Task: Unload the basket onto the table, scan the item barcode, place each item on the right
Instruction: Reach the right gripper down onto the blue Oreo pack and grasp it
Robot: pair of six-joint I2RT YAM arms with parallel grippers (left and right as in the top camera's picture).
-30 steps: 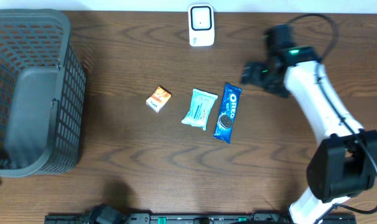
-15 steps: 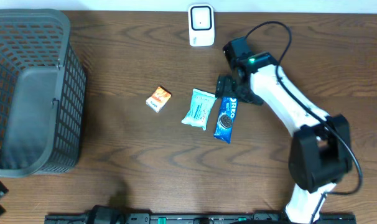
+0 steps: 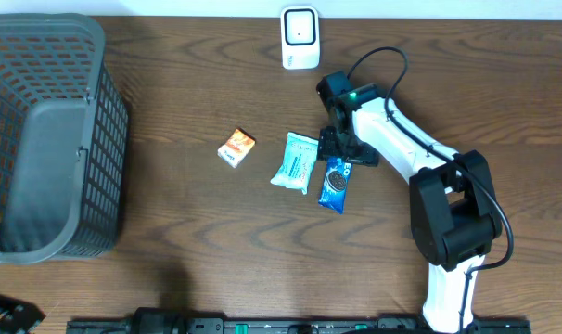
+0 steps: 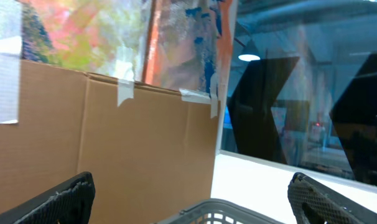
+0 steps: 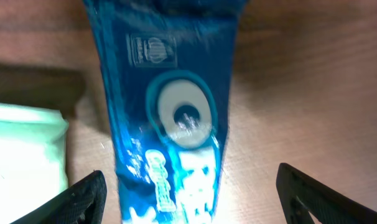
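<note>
Right gripper (image 5: pixel 193 186): centre of the overhead frame, fingers wide apart on either side of the Oreo pack (image 3: pixel 334 188), not gripping it.
Oreo pack: flat on the table (image 3: pixel 170 241), just right of the pale green packet (image 3: pixel 295 162).
Left gripper (image 4: pixel 191 193): fully spread, empty.
Scanner (image 3: pixel 300 38): top centre.

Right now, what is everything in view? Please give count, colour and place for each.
Basket: one, grey, table's left side.
Scanner: one, white, far edge, middle.
Box: one, orange, left of packet.
Packet: one, pale green, between box and Oreo pack.
Oreo pack: one, blue, right of packet.
Table: one, brown wood, under everything.
Cardboard: one panel, brown, beyond basket, left wrist view.
Right end effector: one, black, open, astride Oreo pack.
Left end effector: one, black, open, facing basket rim.
</note>
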